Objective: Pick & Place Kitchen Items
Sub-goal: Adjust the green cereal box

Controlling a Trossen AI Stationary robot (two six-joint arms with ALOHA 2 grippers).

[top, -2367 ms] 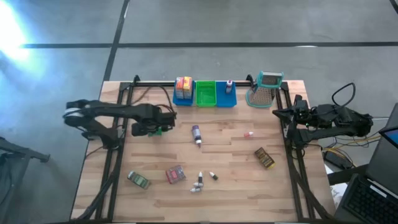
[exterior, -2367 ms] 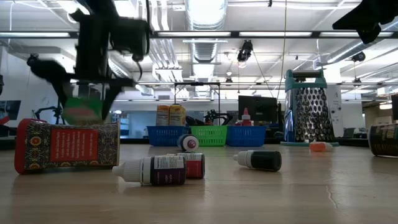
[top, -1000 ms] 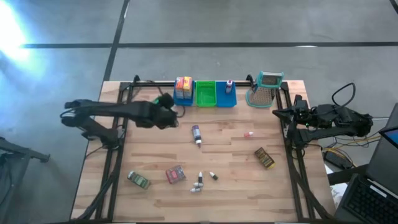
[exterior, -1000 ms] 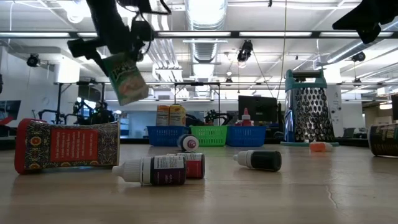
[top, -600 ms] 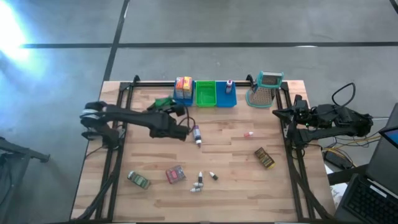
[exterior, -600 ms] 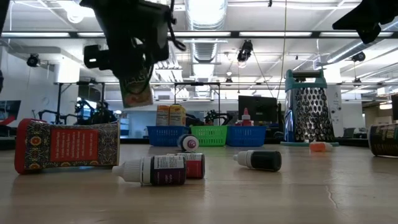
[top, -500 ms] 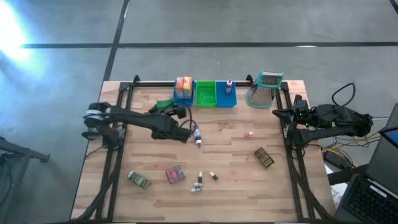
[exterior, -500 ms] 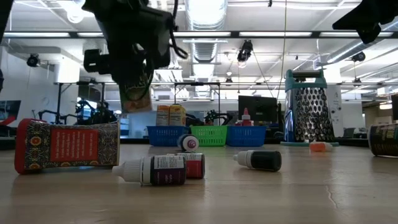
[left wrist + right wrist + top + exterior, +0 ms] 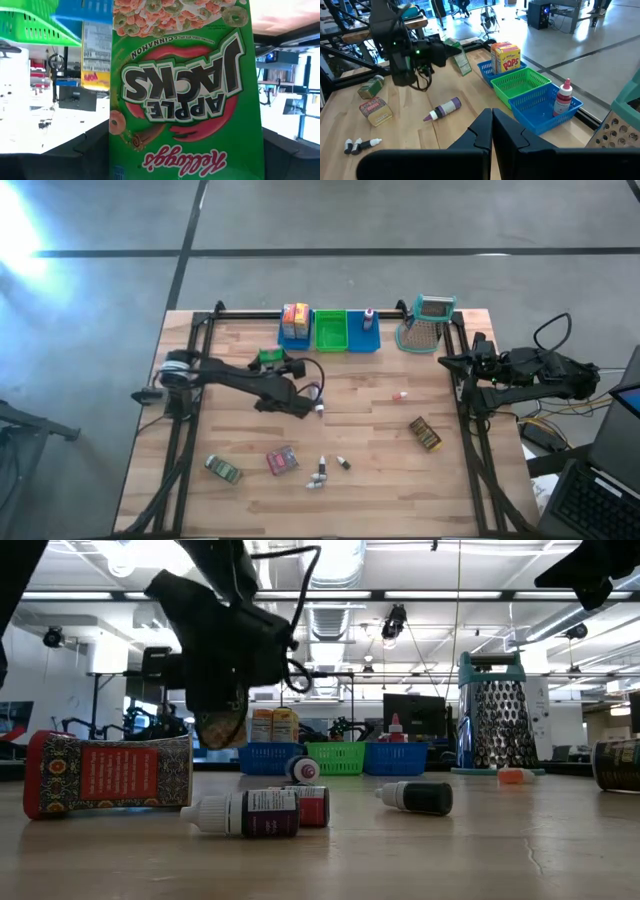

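The left gripper (image 9: 272, 363) grips the green box (image 9: 268, 357), which could tip past the bins (image 9: 330, 332); the right gripper (image 9: 492, 131) waits shut.

The green cereal box (image 9: 186, 85) fills the left wrist view, its top and bottom cut off, hiding the left gripper's fingertips. From above, only a green sliver (image 9: 268, 357) shows beside the arm. The vials (image 9: 322, 474) near the red packet (image 9: 282, 461) are too small to read.
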